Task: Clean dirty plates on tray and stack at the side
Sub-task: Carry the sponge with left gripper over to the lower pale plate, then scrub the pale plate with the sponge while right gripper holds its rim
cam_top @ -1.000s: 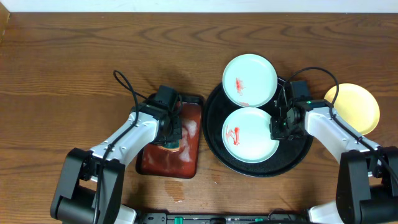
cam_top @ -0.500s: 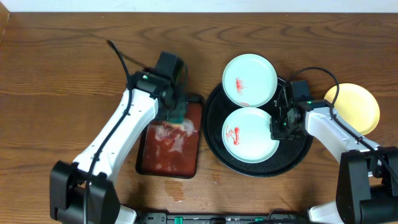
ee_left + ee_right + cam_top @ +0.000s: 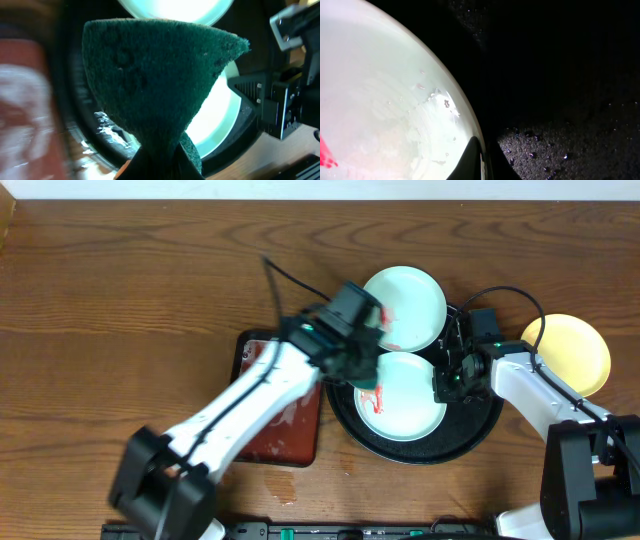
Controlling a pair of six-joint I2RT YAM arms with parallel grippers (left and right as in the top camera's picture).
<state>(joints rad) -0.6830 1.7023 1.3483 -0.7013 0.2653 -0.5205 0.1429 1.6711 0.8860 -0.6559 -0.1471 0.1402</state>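
Note:
The black tray (image 3: 420, 456) holds two mint-white plates. The back plate (image 3: 410, 305) has a red smear and overhangs the tray's far rim. The front plate (image 3: 412, 405) also has a red smear at its left. A pale yellow plate (image 3: 568, 352) lies on the table to the right of the tray. My left gripper (image 3: 363, 372) is shut on a dark green sponge (image 3: 155, 85) and hangs over the front plate's left edge (image 3: 220, 122). My right gripper (image 3: 447, 386) is shut on the front plate's right rim (image 3: 380, 100), with the wet black tray (image 3: 560, 100) beside it.
A rectangular reddish-brown tray (image 3: 277, 425) with wet white suds lies left of the black tray, partly under my left arm. Bare wooden table (image 3: 120, 300) stretches to the left and back. The right arm's cable loops above the yellow plate.
My left arm has swung the sponge from the reddish-brown tray rightward to above the front plate's left edge. The right gripper has held still on the plate rim.

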